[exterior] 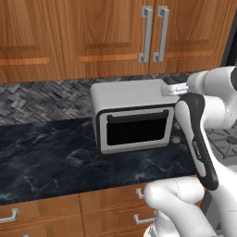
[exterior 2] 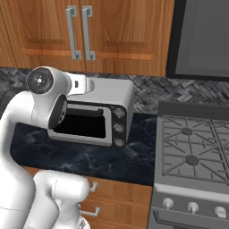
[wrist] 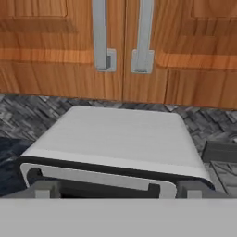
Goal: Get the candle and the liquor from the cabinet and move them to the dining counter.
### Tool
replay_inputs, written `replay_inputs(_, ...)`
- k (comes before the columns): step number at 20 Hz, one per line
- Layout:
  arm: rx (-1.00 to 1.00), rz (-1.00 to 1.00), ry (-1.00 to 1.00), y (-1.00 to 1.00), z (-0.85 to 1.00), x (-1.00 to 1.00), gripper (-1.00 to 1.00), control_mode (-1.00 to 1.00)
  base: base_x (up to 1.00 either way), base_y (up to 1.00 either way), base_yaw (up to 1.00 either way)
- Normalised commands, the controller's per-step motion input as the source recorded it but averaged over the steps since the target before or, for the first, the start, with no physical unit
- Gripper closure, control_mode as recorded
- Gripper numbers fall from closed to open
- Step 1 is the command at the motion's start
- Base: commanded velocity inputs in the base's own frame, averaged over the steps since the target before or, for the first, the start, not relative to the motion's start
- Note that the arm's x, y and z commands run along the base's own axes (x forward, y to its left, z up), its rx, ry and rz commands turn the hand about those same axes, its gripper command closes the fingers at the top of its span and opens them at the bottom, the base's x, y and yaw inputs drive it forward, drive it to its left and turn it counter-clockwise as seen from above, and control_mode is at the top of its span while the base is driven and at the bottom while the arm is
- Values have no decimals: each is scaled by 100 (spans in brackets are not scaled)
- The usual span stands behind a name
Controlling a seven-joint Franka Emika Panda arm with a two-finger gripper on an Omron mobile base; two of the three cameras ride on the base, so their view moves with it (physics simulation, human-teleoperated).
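The cabinet [exterior: 111, 37] [exterior 2: 125, 36] [wrist: 51, 60] hangs on the wall with both panelled doors shut. Its two long grey bar handles [wrist: 101, 37] [exterior: 147, 34] [exterior 2: 74, 33] stand side by side at the door seam. My gripper [wrist: 118, 190] is open, its fingertips [wrist: 42, 190] wide apart at the bottom of the hand view. It hovers above a toaster oven and points at the lower ends of the handles, a short way off them. Nothing is between the fingers. The candle, the liquor and the dining counter are out of view.
A white toaster oven [exterior: 132, 120] [exterior 2: 96, 114] [wrist: 120, 143] sits on the black marble worktop [exterior: 46, 152] right under the hand. A stove [exterior 2: 197, 147] stands to the right, with a dark panel [exterior 2: 205, 38] above it. Low drawers [exterior: 69, 213] run below the worktop.
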Motion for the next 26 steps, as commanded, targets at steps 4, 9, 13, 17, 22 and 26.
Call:
replay_inputs(4,0,0,-24,12,74,3,-100,-100,0,0,0)
replay_inputs(9,0,0,-21,9,62,8,-100,-100,0,0,0)
replay_inputs(13,0,-4,-25,0,33,6,-100,-100,0,0,0)
replay_inputs(17,0,-5,-21,0,6,10,-100,-100,0,0,0)
replay_inputs(22,0,-6,-10,0,-6,37,-100,-100,0,0,0)
replay_inputs(26,3,-6,0,0,-17,56,-100,-100,0,0,0)
